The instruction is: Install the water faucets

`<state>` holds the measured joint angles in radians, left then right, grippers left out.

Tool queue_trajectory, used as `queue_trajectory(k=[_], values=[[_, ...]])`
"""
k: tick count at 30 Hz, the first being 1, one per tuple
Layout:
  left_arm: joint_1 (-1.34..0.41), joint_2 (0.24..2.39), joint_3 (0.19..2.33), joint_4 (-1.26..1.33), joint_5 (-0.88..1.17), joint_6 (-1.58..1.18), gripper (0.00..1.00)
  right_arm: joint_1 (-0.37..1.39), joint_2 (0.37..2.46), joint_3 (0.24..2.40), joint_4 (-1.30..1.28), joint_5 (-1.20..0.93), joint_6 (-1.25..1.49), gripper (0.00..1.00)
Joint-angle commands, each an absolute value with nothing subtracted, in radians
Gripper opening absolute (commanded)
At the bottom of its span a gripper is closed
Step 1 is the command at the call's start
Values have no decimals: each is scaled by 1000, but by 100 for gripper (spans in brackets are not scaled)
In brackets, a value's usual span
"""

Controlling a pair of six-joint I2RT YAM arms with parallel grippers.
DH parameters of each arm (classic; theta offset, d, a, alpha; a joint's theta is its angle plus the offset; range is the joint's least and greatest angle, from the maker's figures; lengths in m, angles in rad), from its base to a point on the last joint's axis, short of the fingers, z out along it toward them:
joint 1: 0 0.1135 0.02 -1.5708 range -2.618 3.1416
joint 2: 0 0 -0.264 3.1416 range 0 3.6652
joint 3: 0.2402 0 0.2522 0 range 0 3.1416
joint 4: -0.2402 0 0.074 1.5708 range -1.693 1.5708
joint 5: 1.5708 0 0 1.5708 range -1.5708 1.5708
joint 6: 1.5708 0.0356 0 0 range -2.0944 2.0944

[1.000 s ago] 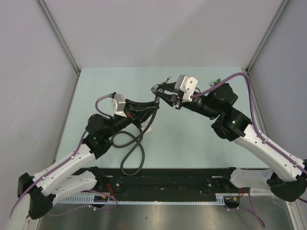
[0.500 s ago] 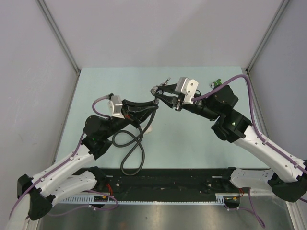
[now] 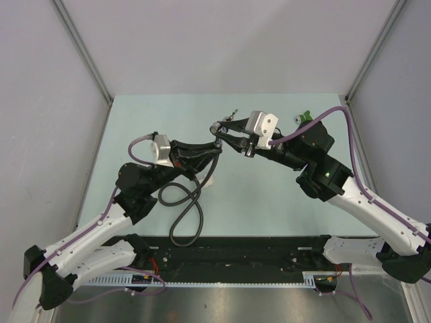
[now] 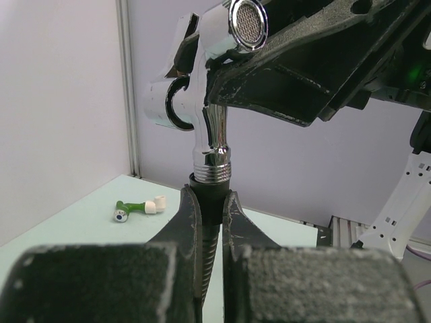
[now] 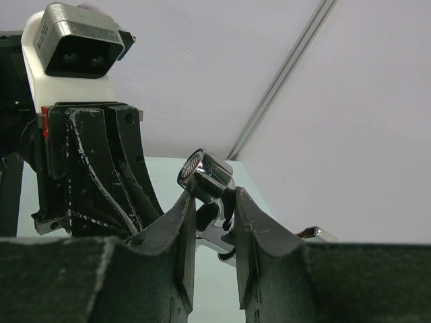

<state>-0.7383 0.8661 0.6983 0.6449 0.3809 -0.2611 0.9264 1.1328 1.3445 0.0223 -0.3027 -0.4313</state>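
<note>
The left arm is fixed at the near left corner and leans in toward the middle of the table. The right arm is fixed at the near right corner and leans in too, so the two meet like a bridge. Between them a black hose lies in a loop on the table and climbs up to the left gripper. Its fingers are pressed tight on the end of the hose. Right on top of that end sits the water faucet, shiny and silver, with its ribbed end touching the hose. The right gripper is squeezed shut around the faucet, up in the air above the table. Far back on the right a small green and white fitting lies on the table by itself.
</note>
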Motion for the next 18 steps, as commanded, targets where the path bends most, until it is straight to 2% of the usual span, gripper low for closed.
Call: queue_trajectory(k=[1, 18], values=[[-735, 838, 721, 716, 379, -284, 0, 936, 1104, 1353, 77, -291, -459, 0], [-735, 833, 752, 716, 367, -287, 0, 939, 1100, 1353, 51, -298, -480, 0]])
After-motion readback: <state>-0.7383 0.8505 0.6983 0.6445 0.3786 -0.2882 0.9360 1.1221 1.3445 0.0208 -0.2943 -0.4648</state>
